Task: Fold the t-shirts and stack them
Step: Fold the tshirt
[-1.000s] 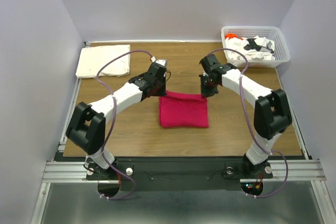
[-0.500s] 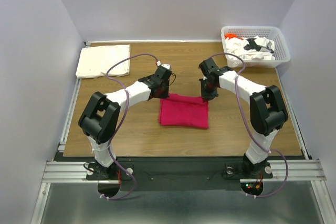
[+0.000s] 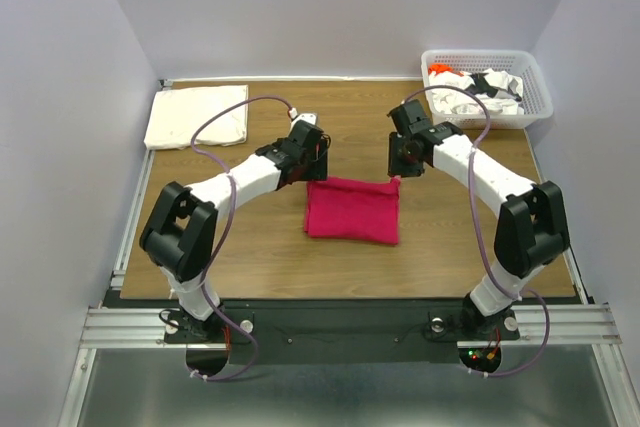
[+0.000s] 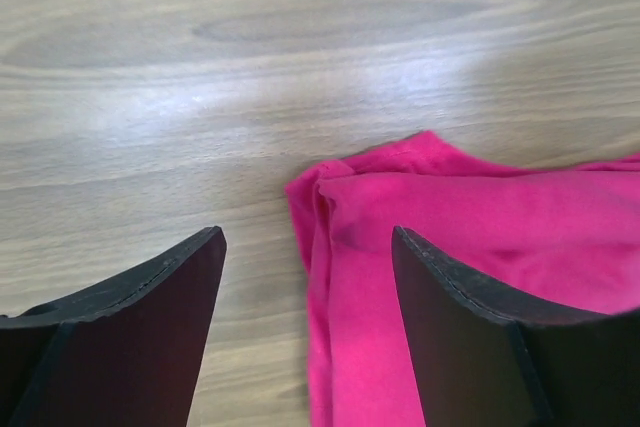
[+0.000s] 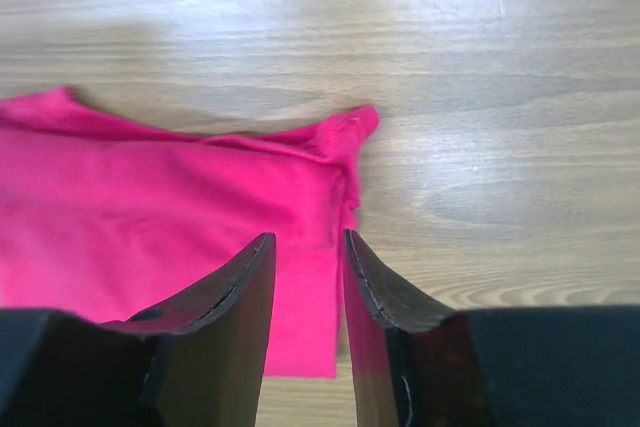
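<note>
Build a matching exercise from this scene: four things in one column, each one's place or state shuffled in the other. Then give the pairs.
1 magenta t-shirt
2 cream t-shirt
3 basket
4 left gripper

A far right corner
B jaws open
C folded, middle of the table
D folded, far left corner

Pairs: 1-C, 2-D, 3-A, 4-B

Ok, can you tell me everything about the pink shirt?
The magenta shirt looks like soft cotton. It is folded into a neat rectangle and lies flat on the wooden table, near the middle. Its far edge is a bit bumpy, with folded layers showing at both far corners. The left gripper and right gripper hang open over those corners, holding nothing.
</note>
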Tool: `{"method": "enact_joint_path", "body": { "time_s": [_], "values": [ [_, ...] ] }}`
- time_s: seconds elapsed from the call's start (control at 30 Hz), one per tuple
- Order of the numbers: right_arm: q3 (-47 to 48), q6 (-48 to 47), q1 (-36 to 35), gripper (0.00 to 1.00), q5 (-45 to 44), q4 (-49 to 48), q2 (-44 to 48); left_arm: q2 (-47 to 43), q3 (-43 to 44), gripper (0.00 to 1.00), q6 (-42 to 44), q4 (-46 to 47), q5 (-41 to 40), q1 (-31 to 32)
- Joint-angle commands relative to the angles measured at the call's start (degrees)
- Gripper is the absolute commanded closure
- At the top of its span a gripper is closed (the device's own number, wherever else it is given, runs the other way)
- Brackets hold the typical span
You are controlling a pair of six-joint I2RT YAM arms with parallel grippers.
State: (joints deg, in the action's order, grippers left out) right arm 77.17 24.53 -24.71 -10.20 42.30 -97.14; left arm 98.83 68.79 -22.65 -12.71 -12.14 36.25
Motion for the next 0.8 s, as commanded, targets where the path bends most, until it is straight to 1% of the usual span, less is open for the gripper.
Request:
{"method": "enact_joint_path", "body": {
  "time_s": [0.0, 0.03, 0.07, 0.1, 0.2, 0.23, 0.3, 0.43, 0.53, 0.67, 0.77],
  "values": [
    [1.2, -0.8, 0.4, 0.61, 3.8, -5.6, 6.5, -9.2, 1.4, 0.22, -0.8, 0.9, -1.8, 0.8],
    [-0.4, -1.3, 0.4, 0.61, 8.9, -6.8, 7.1, -10.1, 0.8, 0.26, -0.8, 0.8, -0.6, 1.1],
    [-1.4, -1.4, 0.4, 0.61, 11.9, -8.6, 7.7, -10.3, -0.3, 0.33, -0.8, 0.8, 0.2, 1.8],
    [-2.0, -1.7, 0.4, 0.61, 16.8, -9.3, 7.6, -10.6, -1.0, 0.37, -0.8, 0.8, 1.8, 2.2],
    [-4.3, -2.1, 0.4, 0.62, 22.2, -10.7, 6.2, -9.9, -4.2, 0.46, -1.1, 1.2, 3.9, 3.3],
    [-4.9, -2.5, 0.4, 0.65, 24.9, -11.1, 5.1, -9.7, -5.1, 0.47, -1.1, 1.5, 5.2, 4.1],
    [-6.4, -3.1, 0.3, 0.66, 27.7, -12.4, 3.7, -8.8, -7.0, 0.48, -1.0, 2.6, 6.9, 5.2],
    [-6.7, -4.2, 0.3, 0.68, 27.9, -12.9, 0.2, -4.8, -7.8, 0.5, 0.1, 3.8, 7.1, 5.5],
    [-5.4, -4.9, 0.3, 0.69, 25.9, -13.0, -2.2, -1.5, -5.3, 0.52, 1.5, 4.1, 6.4, 5.5],
    [-3.2, -6.2, 0.5, 0.71, 21.5, -12.9, -4.2, 2.1, -0.9, 0.52, 2.9, 4.2, 5.2, 5.4],
    [-1.6, -6.8, 1.9, 0.71, 18.7, -12.9, -6.8, 5.5, 3.3, 0.52, 3.6, 3.9, 4.7, 4.0]
  ]
}}
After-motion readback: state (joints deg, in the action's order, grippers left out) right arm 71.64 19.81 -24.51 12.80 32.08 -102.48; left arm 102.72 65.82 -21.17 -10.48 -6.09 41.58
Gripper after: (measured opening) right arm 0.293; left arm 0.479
